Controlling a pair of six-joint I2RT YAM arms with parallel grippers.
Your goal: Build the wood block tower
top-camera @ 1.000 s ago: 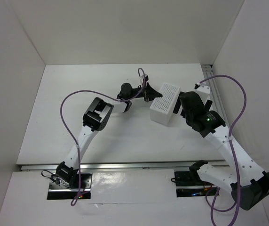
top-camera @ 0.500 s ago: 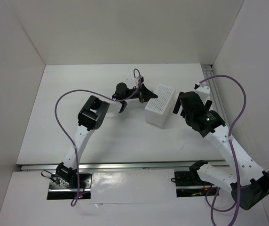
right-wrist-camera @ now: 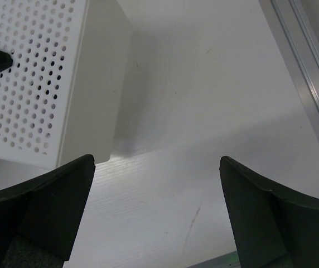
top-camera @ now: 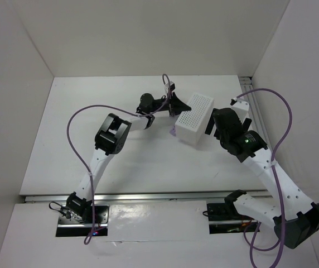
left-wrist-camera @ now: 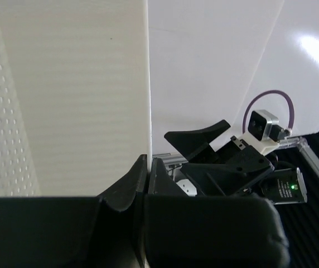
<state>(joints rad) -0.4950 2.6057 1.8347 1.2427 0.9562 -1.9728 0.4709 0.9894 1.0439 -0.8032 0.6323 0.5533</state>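
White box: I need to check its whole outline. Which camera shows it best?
Top external: the whole box shows there, with the left end effector at its edge. Right wrist shows only one corner, with a perforated face and a plain side. Left wrist shows only a wall, very close up.

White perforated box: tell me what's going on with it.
The left gripper is clamped on one edge of the white perforated box and appears to hold it slightly tilted. The right gripper hangs open close beside the box's opposite side, touching nothing. Purple wood blocks show partly at the box's lower left edge in the top external view.
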